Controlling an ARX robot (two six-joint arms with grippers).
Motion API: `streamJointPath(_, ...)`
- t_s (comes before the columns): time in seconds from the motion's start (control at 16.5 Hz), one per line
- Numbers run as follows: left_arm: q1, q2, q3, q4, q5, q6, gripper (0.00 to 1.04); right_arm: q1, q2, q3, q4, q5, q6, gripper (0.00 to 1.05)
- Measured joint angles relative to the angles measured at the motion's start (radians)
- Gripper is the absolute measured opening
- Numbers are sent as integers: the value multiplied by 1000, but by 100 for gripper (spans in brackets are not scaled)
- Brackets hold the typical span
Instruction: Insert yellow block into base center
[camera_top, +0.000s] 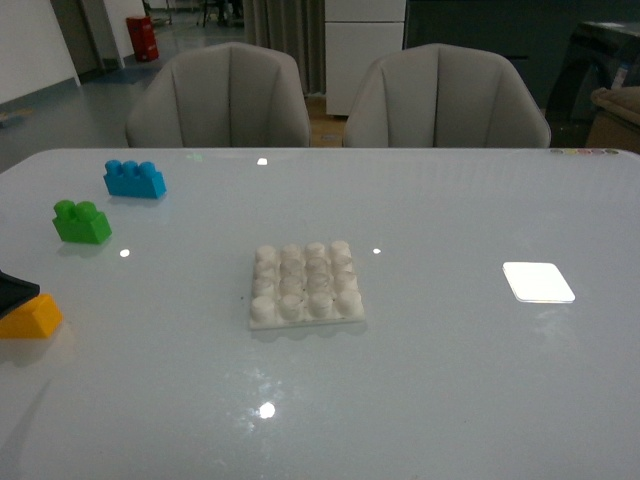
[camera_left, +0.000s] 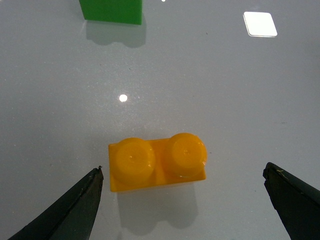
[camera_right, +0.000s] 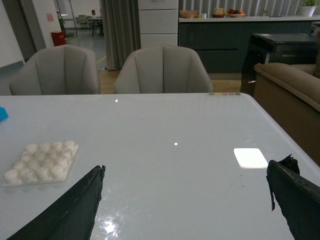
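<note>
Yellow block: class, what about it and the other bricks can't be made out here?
Front view: yellow block cut by the frame edge, partly covered by the left gripper.
Left wrist view: green brick cut by the edge, studs unseen.
Right wrist view: blue brick only a sliver at the edge.

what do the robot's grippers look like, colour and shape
Both look alike: the left gripper and the right gripper each have two matte black fingers that taper like wedges to pointed tips. No cables or markings show on them.
</note>
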Motion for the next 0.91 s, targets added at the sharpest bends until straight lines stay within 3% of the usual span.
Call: streamJointPath(0.91,-19,147,56,145,-85,4,98,0,0,0,0,0,0,98)
